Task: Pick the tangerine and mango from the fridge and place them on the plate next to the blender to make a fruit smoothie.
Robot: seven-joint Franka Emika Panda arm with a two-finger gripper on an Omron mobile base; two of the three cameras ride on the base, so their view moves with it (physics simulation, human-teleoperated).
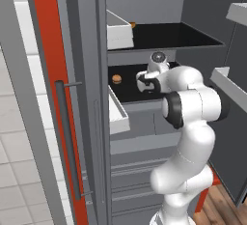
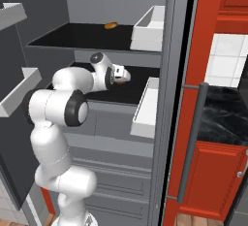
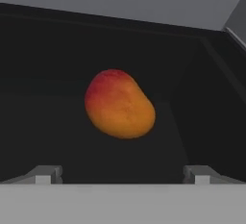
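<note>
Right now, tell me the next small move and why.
Probably ease the end effector straight forward, then close. Its fingertips stand wide apart, short of the mango, which sits centred between them on the fridge's black shelf, not yet gripped.

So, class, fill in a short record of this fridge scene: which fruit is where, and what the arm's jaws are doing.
fridge door: open
mango: on the black middle shelf, straight ahead of the jaws
gripper: jaws wide open, reaching in, not touching the mango
upper shelf: long orange-brown item lying toward the back
door bins: white
</note>
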